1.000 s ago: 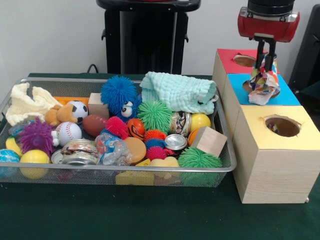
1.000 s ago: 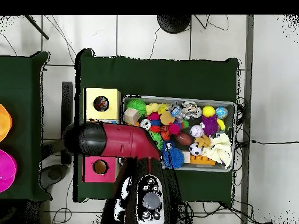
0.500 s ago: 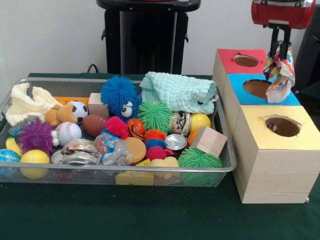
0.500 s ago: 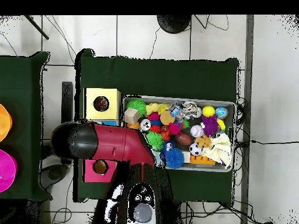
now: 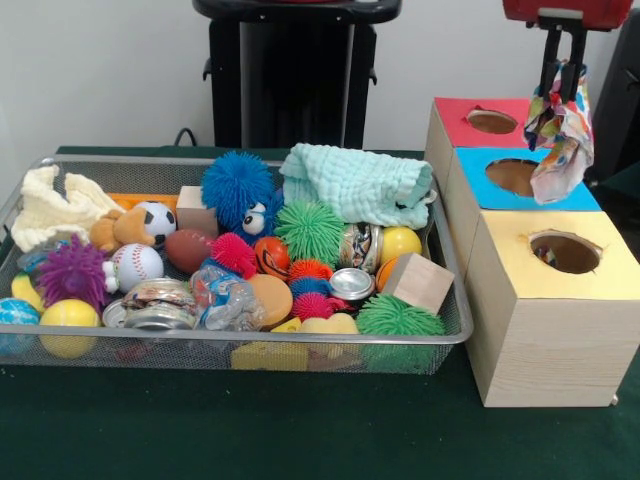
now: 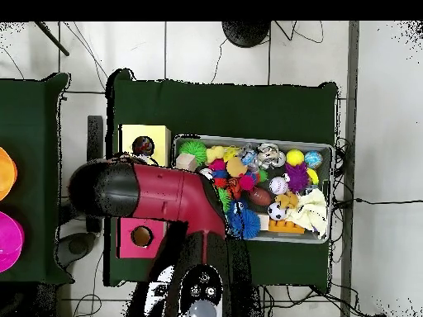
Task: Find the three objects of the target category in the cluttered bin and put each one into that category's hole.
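Overhead, the claw [image 5: 566, 62] pinches the top of a multicoloured patterned cloth [image 5: 560, 135], which hangs slack from it above the blue-topped box [image 5: 540, 180]. The cloth's lower end dangles just over the right part of that box's lid, beside its round hole [image 5: 514, 175] and not in it. Behind the claw, further back, stands the red-topped box [image 5: 475, 120] with its own hole; in front of the claw, nearer the camera, sits the yellow-topped box [image 5: 555, 305], whose hole shows something small inside.

Well to the left of the claw lies the wire mesh bin [image 5: 440, 240] on the green bench [image 5: 300, 430]. It holds a folded mint-green cloth [image 5: 355, 185], a cream knitted cloth [image 5: 55, 205], a blue spiky ball [image 5: 235, 185], a green spiky ball [image 5: 310, 230], a baseball [image 5: 135, 265], a small soccer ball [image 5: 155, 220], a wooden cube [image 5: 418, 282] and metal cans.

From above, the red arm [image 6: 157, 194] covers the blue-topped box.
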`<state>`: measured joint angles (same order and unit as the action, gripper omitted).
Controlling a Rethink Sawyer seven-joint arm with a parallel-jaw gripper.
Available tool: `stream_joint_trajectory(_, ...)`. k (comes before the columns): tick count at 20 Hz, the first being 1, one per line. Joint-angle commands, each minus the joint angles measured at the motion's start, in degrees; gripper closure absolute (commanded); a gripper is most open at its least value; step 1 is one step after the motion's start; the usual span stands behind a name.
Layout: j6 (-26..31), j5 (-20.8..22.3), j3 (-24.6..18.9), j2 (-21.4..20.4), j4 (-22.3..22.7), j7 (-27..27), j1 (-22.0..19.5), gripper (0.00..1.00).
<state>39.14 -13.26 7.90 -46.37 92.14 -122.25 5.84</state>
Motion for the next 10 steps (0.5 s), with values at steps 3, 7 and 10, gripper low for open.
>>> stream_joint_trajectory(3,2.5,-0.3,2.9,8.2,-8.0,-15.1,-0.2,1.0)
stream_joint_trajectory(7,2.2,-0.8,3.9,11.4,-11.0,-16.2,0.8,1.0)
stream_joint_trajectory(10,0.8,-1.6,4.3,13.9,-12.6,-16.7,1.4,1.0)
